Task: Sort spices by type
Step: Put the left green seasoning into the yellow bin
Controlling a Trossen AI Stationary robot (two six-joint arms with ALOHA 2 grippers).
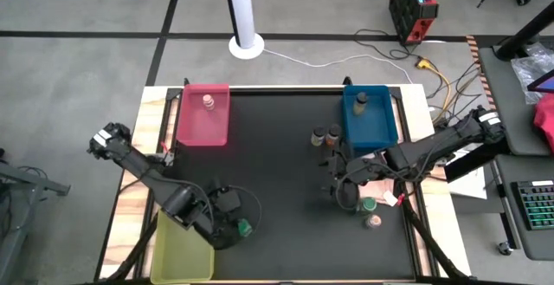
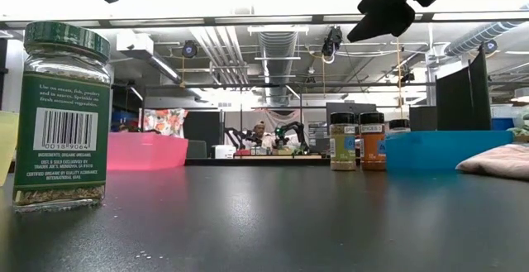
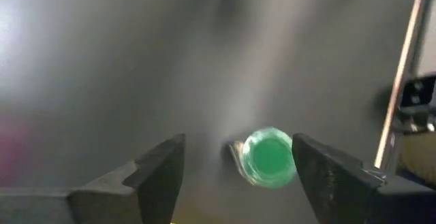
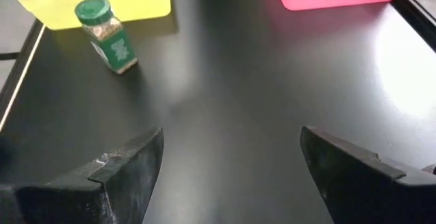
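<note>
- Green-lidded jar (image 1: 244, 228) stands upright on the black table (image 1: 277, 172), just beside the yellow-green tray (image 1: 180, 252), probably its destination.
- Left gripper (image 3: 238, 166) hovers directly above that jar, fingers apart and straddling the lid, evidently lined up for a top grasp; no contact visible.
- Right gripper (image 1: 340, 188) waits near the blue tray (image 1: 370, 116), fingers apart, holding nothing.
- Sorted so far: one jar in the pink tray (image 1: 204, 114), one in the blue.
- Unsorted: two brown-capped jars (image 1: 325, 136) beside the blue tray; two more jars (image 1: 371, 213) near the right arm.
</note>
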